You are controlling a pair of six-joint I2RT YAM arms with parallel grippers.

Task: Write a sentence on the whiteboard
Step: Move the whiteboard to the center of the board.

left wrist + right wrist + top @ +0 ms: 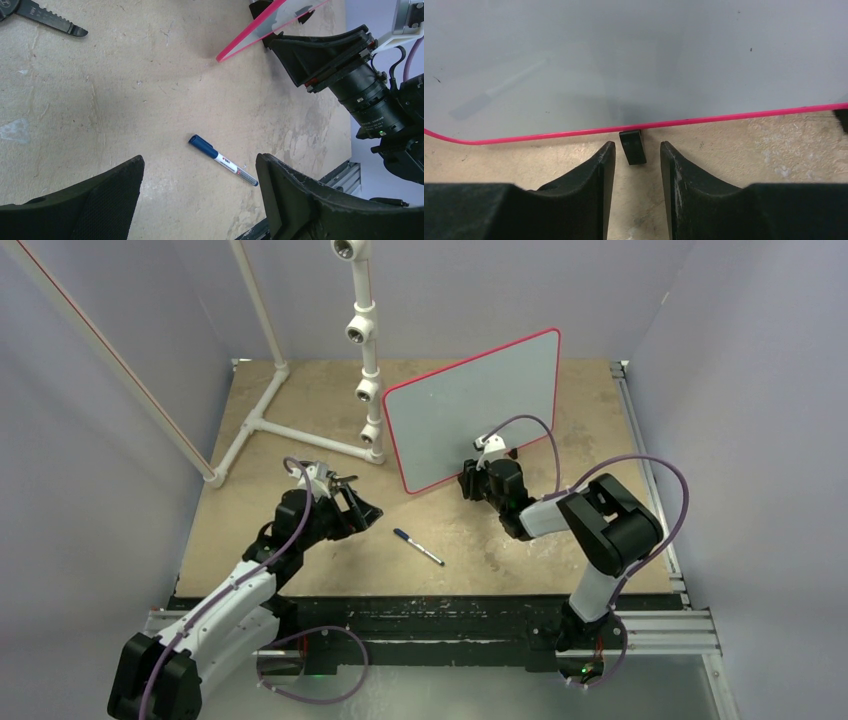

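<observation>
The whiteboard [470,410] stands upright on the table, pale grey with a thin red frame. No sentence shows on its face [634,60]. My right gripper [637,144] sits low at the board's bottom edge. Its jaws stand a little apart on either side of a small black foot [632,150], touching nothing. In the top view the right gripper [470,480] is near the middle of the board's bottom edge. A blue-capped marker [418,546] lies loose on the table. My left gripper [199,159] hangs open above the marker [222,160], empty.
A white pipe stand [365,350] rises behind the board's left side, with its base pipes [290,430] spread across the back left. A black serrated tool [50,17] lies beyond the left gripper. A metal rail [450,615] runs along the table's near edge.
</observation>
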